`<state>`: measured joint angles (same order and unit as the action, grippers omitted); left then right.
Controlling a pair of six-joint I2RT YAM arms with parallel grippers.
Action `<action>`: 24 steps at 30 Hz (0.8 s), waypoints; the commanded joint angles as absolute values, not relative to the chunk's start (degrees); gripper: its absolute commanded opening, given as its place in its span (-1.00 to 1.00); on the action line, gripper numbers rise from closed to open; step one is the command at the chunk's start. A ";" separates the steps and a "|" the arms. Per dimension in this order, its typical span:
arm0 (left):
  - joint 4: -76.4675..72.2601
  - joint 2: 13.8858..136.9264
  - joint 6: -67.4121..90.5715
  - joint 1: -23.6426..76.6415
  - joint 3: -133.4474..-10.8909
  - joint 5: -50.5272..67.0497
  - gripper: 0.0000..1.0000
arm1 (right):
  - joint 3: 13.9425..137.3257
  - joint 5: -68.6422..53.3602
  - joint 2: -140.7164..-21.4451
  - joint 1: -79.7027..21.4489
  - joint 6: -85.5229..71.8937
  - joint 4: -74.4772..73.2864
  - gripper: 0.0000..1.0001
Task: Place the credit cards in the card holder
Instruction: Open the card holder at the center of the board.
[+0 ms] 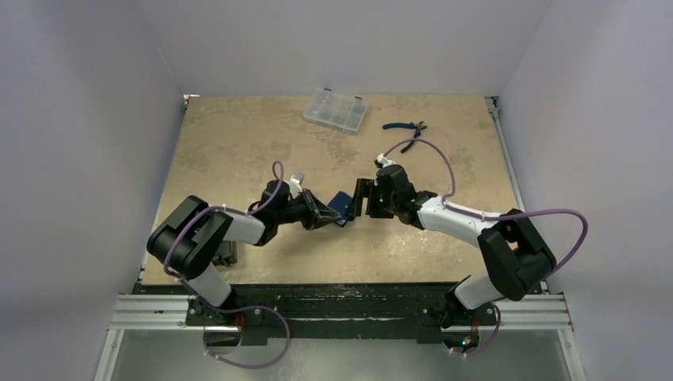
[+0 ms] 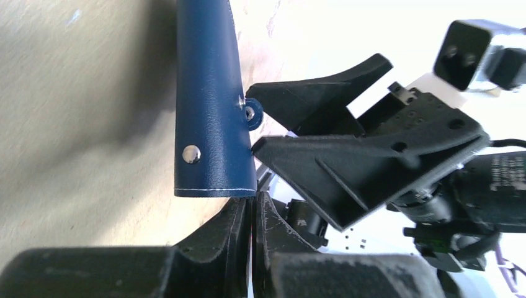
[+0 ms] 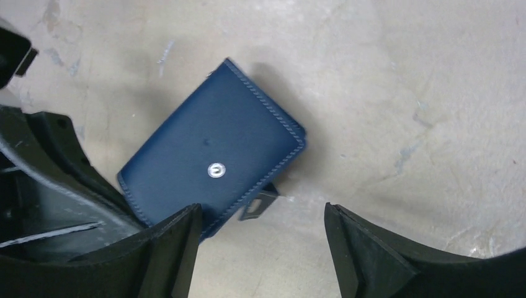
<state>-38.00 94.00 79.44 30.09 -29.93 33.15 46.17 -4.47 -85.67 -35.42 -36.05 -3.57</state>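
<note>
The card holder [image 1: 341, 205] is a navy folded wallet with a small silver stud, held between the two arms at the table's middle. My left gripper [image 2: 253, 202] is shut, its fingertips pinching the near edge of the card holder [image 2: 208, 93], which stands up from them. In the right wrist view the card holder [image 3: 211, 149] hangs tilted above the table, its snap tab [image 3: 257, 205] poking out below. My right gripper [image 3: 260, 223] is open right beside it, with nothing between its fingers. No credit cards are in view.
A clear plastic compartment case [image 1: 335, 109] lies at the back of the table. Blue-handled pliers [image 1: 405, 131] lie to its right. Grey walls close in both sides.
</note>
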 commanded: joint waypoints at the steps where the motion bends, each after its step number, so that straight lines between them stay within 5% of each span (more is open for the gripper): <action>1: -57.16 93.87 93.28 29.93 -24.96 31.77 -1.00 | 40.40 -5.64 -82.65 -34.91 -42.30 4.32 0.52; 11: -69.19 94.97 101.08 30.06 -18.27 28.48 -1.00 | 35.71 -8.68 -83.21 -34.39 -48.30 12.59 0.16; 24: -76.03 97.23 104.63 30.83 -16.23 27.39 -1.00 | 36.93 -9.24 -89.19 -35.46 -48.82 17.08 0.32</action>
